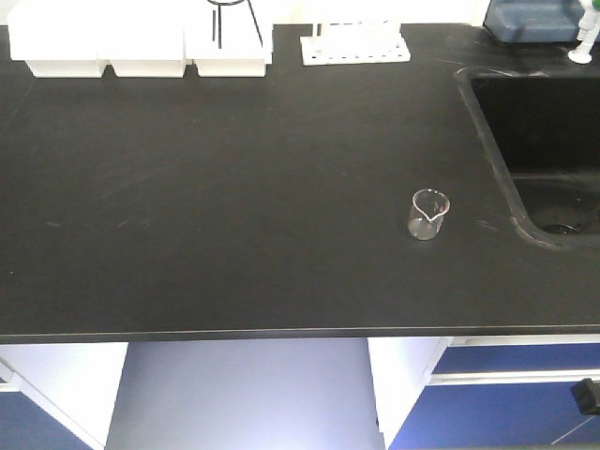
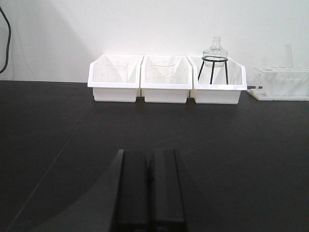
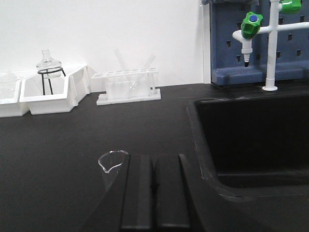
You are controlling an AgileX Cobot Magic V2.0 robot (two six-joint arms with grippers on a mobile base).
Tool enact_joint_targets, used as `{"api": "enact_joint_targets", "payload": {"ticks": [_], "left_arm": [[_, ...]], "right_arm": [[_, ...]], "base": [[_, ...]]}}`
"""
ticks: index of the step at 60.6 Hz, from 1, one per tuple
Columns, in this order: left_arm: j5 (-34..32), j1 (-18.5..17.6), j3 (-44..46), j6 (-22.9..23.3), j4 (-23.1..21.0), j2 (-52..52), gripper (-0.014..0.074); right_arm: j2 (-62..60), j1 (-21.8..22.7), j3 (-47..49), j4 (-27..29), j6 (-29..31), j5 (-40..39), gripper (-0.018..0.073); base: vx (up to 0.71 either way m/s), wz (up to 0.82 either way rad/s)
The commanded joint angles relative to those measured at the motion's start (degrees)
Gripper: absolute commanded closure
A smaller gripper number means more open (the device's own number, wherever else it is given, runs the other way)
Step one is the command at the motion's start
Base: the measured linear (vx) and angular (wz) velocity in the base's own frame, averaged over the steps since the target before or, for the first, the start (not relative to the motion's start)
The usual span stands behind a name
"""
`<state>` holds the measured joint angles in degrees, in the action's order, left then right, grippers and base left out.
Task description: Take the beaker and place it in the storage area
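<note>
While the beaker (image 1: 430, 214) stands upright on the desk (image 1: 234, 234) near the sink (image 1: 553, 141), you hold nothing. Right end effector (image 3: 153, 193): closed, empty, just right of the glass. Left end effector (image 2: 149, 188): closed, empty. Part the right fingers wide first, then straddle the walls below the lip.

Both the left claw (image 2: 150, 155) and right claw (image 3: 153, 160) sit closed, pointing forward.
</note>
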<state>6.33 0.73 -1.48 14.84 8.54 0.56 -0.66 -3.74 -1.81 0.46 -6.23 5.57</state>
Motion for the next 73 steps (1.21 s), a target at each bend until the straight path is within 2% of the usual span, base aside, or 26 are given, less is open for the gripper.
{"api": "enact_joint_targets", "payload": {"ticks": [1,17,27,34,42,55,64,73], "left_arm": [[-4.9,-0.4,-1.3,0.3,-0.3,1.0,0.0605],[-4.9,-0.4,-1.3,0.3,-0.3,1.0,0.0605],[-4.9,-0.4,-1.3,0.3,-0.3,1.0,0.0605],[-4.9,-0.4,-1.3,0.3,-0.3,1.0,0.0605],[-4.9,-0.4,-1.3,0.3,-0.3,1.0,0.0605],[-4.9,-0.4,-1.3,0.3,-0.3,1.0,0.0605],[-4.9,-0.4,-1.3,0.3,-0.3,1.0,0.0605],[-4.9,-0.4,-1.3,0.3,-0.3,1.0,0.0605]], "right_arm": [[-0.7,0.4,-0.5,-0.5,0.3,-4.9,0.0564],[-0.7,0.4,-0.5,-0.5,0.3,-5.1,0.0564],[-0.7,0.4,0.8,-0.5,1.0,-14.5,0.0564],[1.2,0.4,7.6,-3.3,6.2,-13.1,0.0564],[11.2,0.4,19.9,-6.8,13.6,-9.0,0.0564],[31.7,0.4,35.0,-3.0,12.9,-7.9,0.0564],[41.2,0.4,38.8,-2.8,12.9,-15.3,0.0564],[45.5,0.4,38.8,-2.8,12.8,-22.3,0.0562]], "base": [[0.00,0.00],[0.00,0.00],[0.00,0.00],[0.00,0.00],[0.00,0.00],[0.00,0.00],[0.00,0.00],[0.00,0.00]]}}
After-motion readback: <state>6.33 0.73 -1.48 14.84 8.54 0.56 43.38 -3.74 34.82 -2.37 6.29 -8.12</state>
